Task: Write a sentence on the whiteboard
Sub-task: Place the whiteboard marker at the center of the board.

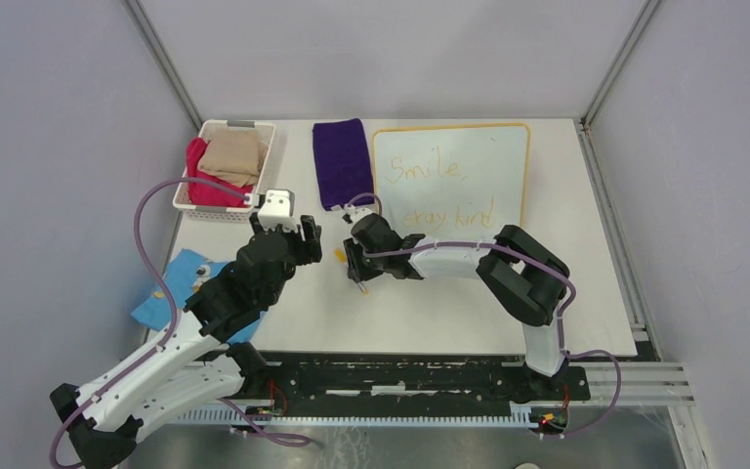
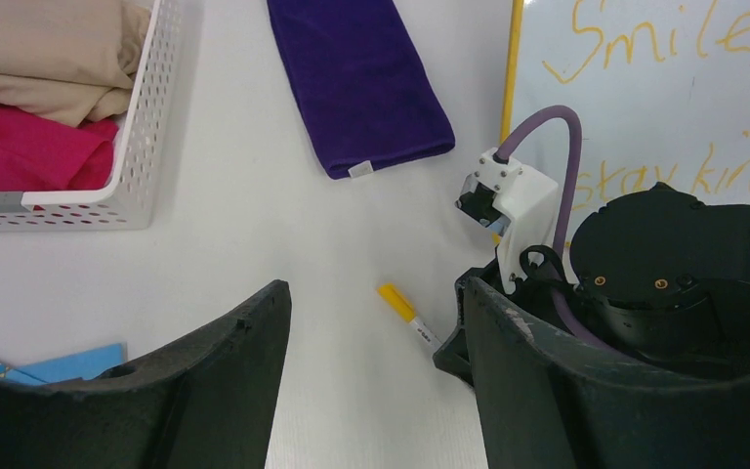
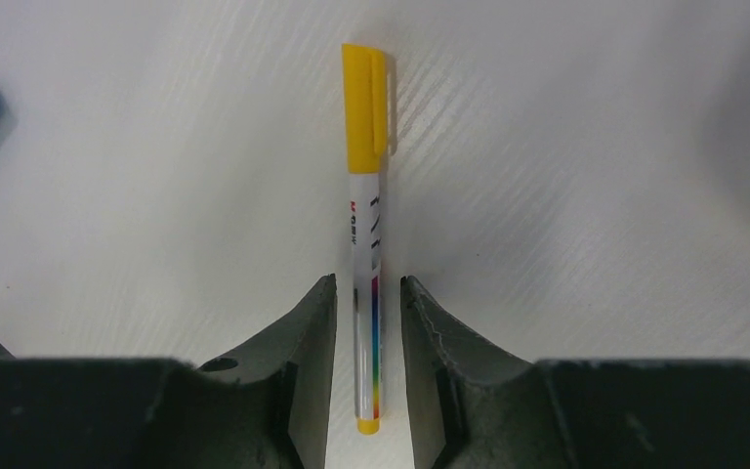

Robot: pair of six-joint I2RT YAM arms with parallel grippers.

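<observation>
Top view: we see the yellow-framed glossy white whiteboard [image 1: 493, 161] upper centre-right, bearing the orange handwritten sentence [image 1: 430, 169]. Left wrist: left gripper [image 2: 373, 288] gapes wide, empty. Right wrist: right gripper [image 3: 366, 293] straddles a yellow-capped white marker [image 3: 366, 225], jaws narrowly clear.

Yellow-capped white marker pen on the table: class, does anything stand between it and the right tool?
Nothing visible does. The yellow-capped white marker pen lies flat on the white table, directly between the right tool's two black fingers, with a narrow gap on each side.
</observation>
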